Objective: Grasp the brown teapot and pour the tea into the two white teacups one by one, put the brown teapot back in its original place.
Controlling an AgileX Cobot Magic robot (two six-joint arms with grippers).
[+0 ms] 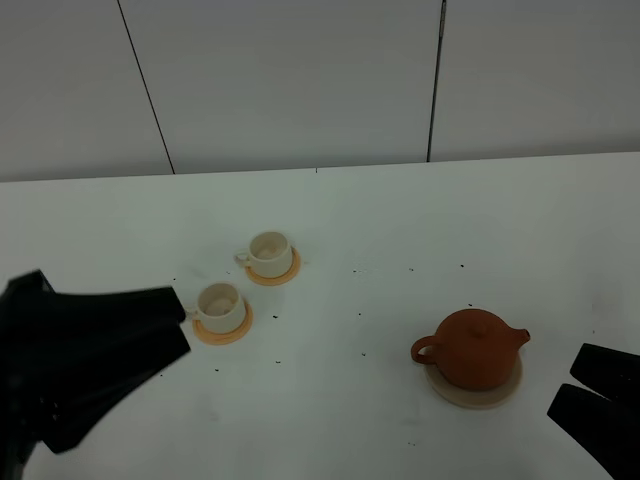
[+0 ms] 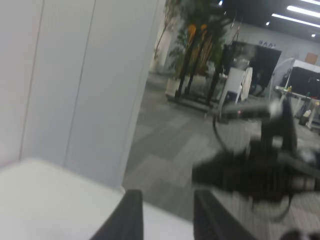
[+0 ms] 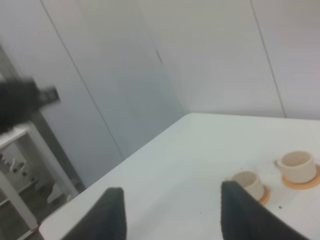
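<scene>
The brown teapot (image 1: 475,348) stands upright on its pale tan coaster, the original place (image 1: 476,393), at the right of the table, lid on. The two white teacups (image 1: 270,252) (image 1: 219,302) sit left of centre, each on a small orange coaster; the right wrist view also shows these cups (image 3: 297,165) (image 3: 247,183). No tea is visible. My left gripper (image 1: 180,322) is open just left of the nearer cup, with nothing between its fingers (image 2: 131,216). My right gripper (image 1: 568,385) is open, a short way right of the teapot, its fingers (image 3: 113,212) empty.
The white table (image 1: 380,220) carries scattered dark specks and ends at a grey panelled wall (image 1: 300,80) at the back. In the left wrist view, the table's edge (image 2: 60,185) gives onto an office floor with plants (image 2: 200,45) and a blurred black arm (image 2: 260,170).
</scene>
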